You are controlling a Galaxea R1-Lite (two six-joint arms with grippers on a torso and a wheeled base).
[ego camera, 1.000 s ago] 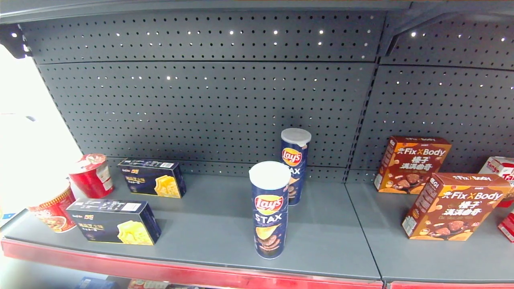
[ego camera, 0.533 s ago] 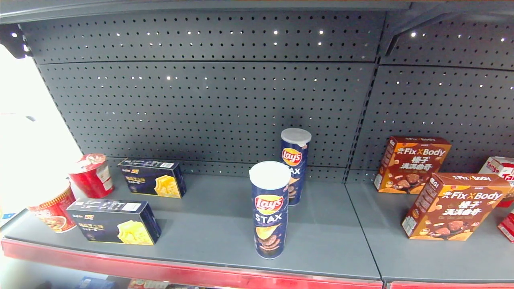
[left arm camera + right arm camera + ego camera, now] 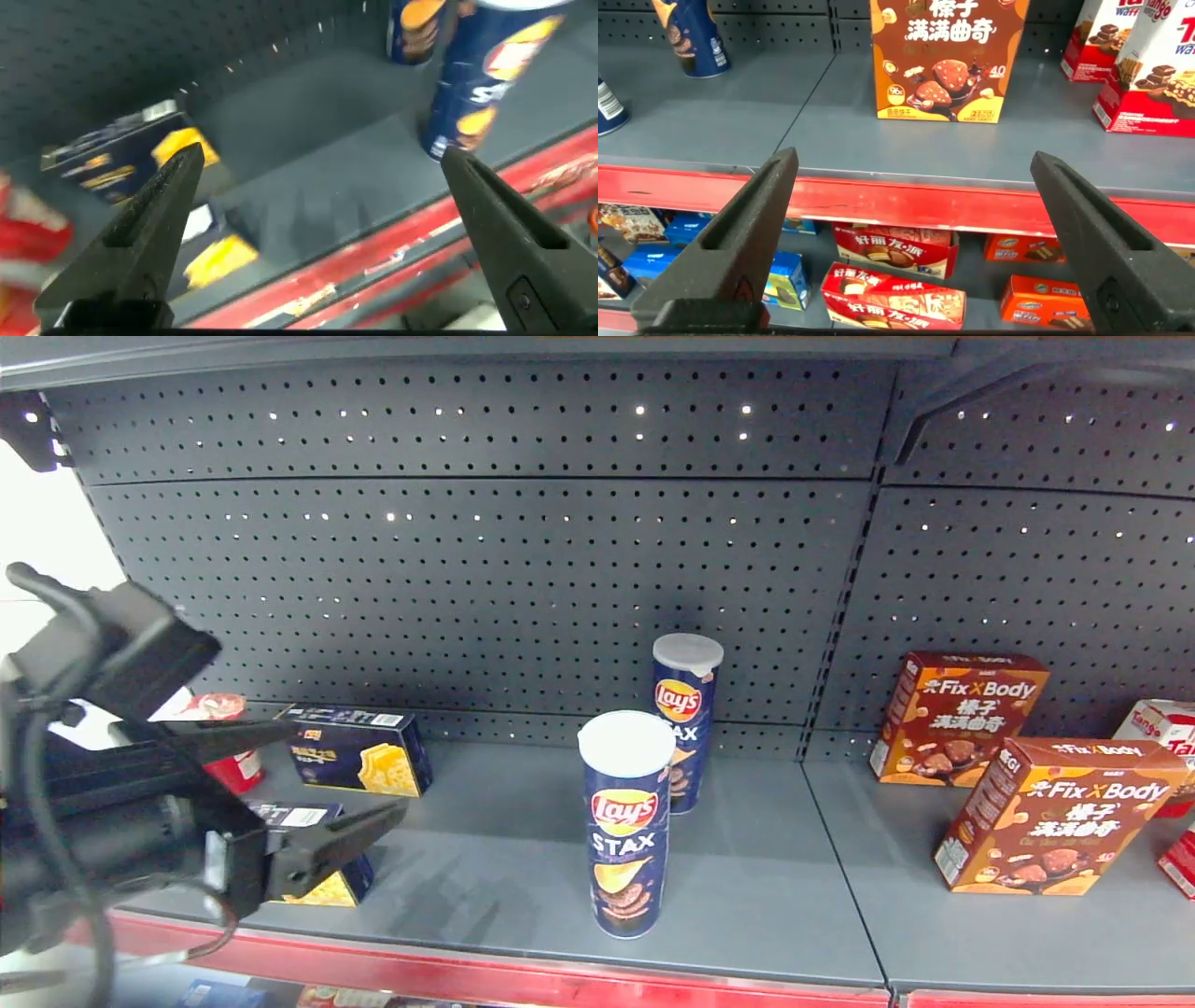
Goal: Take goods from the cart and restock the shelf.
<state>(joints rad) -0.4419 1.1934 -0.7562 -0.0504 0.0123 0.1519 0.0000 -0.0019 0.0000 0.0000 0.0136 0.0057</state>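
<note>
The left arm had come into the head view from the left, putting the left gripper over the left end of the shelf, across the near blue box; the goods had not shifted. Its jaws stood wide apart and held nothing. The right gripper, facing the shelf front near a brown box, was equally wide open and empty. Likely fault: the lower finger could catch the near box and push it, or a sweep toward centre could topple the front can, which was tall, narrow and close to the edge. The cans bore a red-and-yellow round logo over white lettering. The blue boxes carried white barcode stickers, and the brown boxes white and yellow lettering.
</note>
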